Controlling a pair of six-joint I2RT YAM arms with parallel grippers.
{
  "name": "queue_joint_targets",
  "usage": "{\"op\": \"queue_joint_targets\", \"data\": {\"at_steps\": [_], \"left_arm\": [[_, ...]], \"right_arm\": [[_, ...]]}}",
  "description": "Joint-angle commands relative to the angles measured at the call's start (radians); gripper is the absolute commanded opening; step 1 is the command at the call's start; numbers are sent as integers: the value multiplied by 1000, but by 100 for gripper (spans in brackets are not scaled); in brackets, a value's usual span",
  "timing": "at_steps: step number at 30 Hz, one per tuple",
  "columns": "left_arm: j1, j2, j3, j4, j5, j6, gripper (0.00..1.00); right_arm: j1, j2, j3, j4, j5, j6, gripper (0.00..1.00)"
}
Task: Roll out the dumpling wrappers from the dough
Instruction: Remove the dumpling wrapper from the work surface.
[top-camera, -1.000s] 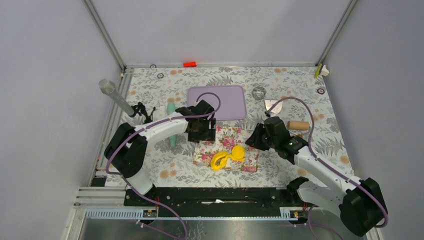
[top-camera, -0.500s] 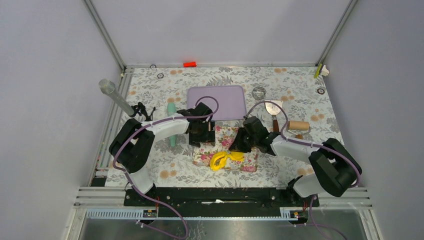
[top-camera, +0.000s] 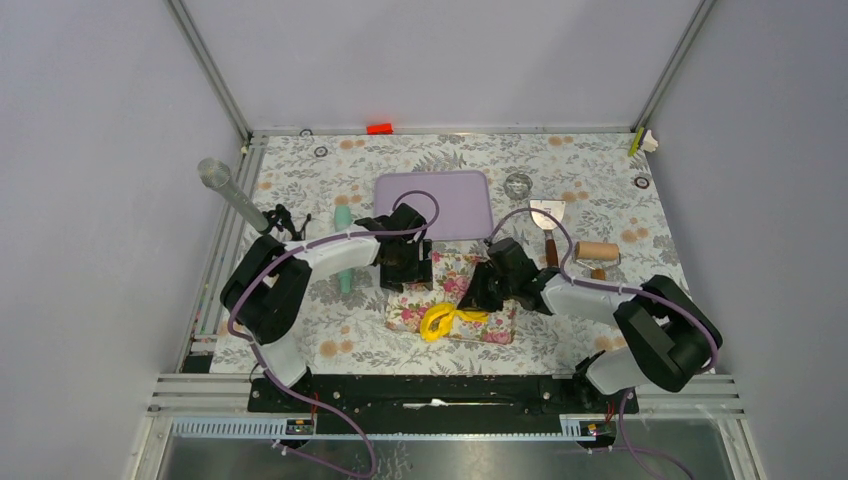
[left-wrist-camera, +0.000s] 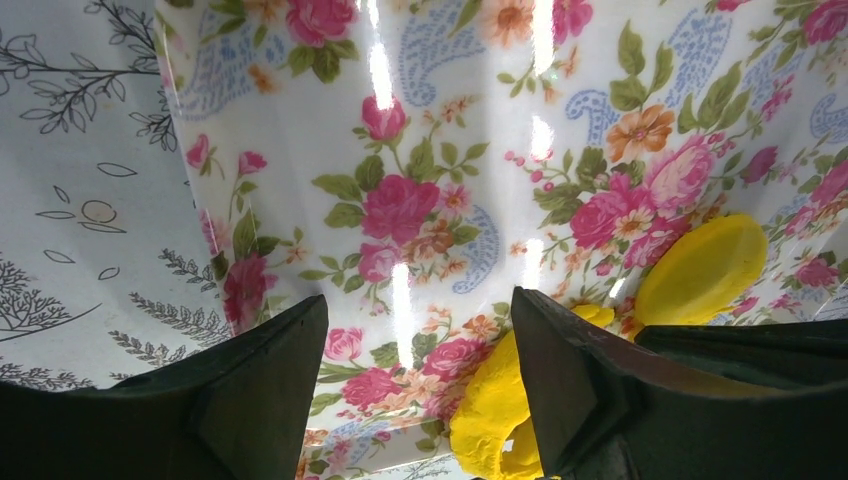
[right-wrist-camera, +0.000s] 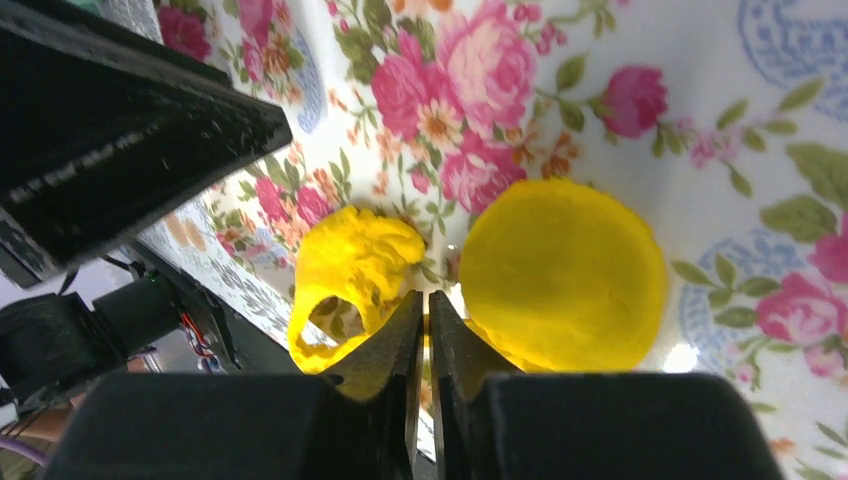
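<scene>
The leaf-printed counter (top-camera: 600, 170) carries a glossy floral mat (top-camera: 405, 315), partly covered in the top view. The left hand (left-wrist-camera: 415, 330) hangs over it, fingers spread, empty. The right hand (right-wrist-camera: 428, 300) is closed to a slit between the ragged, holed dough (right-wrist-camera: 350, 265) and the smooth round dumpling wrapper (right-wrist-camera: 565, 270); any pinch is hidden.

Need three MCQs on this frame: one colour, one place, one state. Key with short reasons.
1. The tray at the back is: A) purple B) green C) red
2. The dough lies on: A) the tray B) the floral mat C) neither
3. The left gripper is: A) open B) shut on the dough C) out of view

Key:
1 A: the top view shows it pale purple.
2 B: both wrist views show the rose print under the yellow lump.
3 A: its fingers stand wide apart, with the mat showing between them.
</scene>
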Motion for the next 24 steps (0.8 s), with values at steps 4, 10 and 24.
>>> {"op": "queue_joint_targets", "data": {"at_steps": [4,10,24], "left_arm": [[2,58,-1,6,0,8,73],[2,64,1,7,5,14,73],[2,78,20,-4,9,23,74]], "right_arm": [[8,-144,-78,-56,-34,-56,12],[8,-268,-98,-212,-34,-110,12],[8,-330,13,-317,130,-87,12]]}}
